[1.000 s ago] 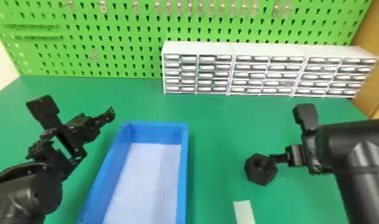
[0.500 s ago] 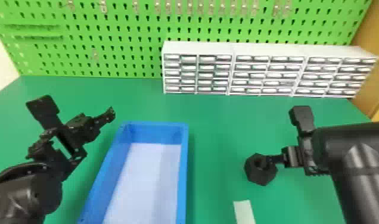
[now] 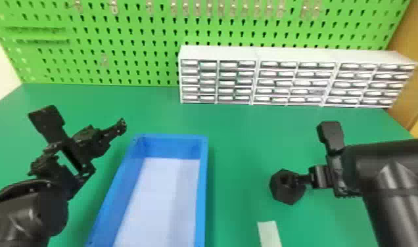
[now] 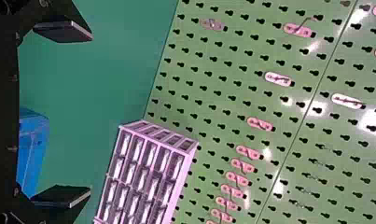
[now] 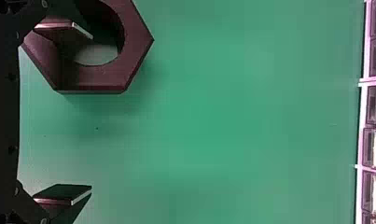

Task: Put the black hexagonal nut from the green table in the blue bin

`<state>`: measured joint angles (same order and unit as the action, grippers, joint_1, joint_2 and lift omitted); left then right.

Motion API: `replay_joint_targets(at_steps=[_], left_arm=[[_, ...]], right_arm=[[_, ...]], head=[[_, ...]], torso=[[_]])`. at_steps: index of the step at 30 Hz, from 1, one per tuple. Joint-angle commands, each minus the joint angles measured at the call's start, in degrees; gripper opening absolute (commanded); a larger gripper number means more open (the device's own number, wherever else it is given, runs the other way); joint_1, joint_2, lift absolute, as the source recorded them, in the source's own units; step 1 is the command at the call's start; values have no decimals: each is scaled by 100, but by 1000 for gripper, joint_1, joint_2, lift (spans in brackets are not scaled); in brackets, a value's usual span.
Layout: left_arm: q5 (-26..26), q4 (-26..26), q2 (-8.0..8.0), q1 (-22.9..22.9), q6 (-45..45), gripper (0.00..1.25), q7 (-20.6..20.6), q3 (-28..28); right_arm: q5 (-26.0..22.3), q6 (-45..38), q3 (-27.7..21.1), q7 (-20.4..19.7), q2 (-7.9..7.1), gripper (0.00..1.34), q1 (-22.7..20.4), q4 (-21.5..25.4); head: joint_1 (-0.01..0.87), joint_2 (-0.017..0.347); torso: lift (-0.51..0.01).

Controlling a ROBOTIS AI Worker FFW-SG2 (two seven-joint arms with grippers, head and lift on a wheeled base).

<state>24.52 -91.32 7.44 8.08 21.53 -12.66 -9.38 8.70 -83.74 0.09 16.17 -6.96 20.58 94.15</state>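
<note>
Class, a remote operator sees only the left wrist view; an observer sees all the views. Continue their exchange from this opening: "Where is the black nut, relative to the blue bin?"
Observer: The black nut is on the green table, to the right of the blue bin.

Operator: Where is the right end effector?

Observer: The right end effector is at the nut, with one finger at its hole; how deep that finger reaches, I can't tell.

Operator: Has it closed on the nut?

Observer: No, the other finger stands well away from the nut's side, with a gap between.
</note>
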Motion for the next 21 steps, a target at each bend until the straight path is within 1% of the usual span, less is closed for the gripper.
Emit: replay_joint_targets(at_steps=[1, 21], left_arm=[[0, 0, 3, 0, 0, 1124, 0, -2], [0, 0, -6, 0, 0, 1124, 0, 6]], right_arm=[[0, 51, 0, 0, 2, 1178, -27, -54], [-18, 245, 18, -9, 19, 1178, -71, -274]], head=[[666, 32], [666, 32]], torso=[[-100], [-100]])
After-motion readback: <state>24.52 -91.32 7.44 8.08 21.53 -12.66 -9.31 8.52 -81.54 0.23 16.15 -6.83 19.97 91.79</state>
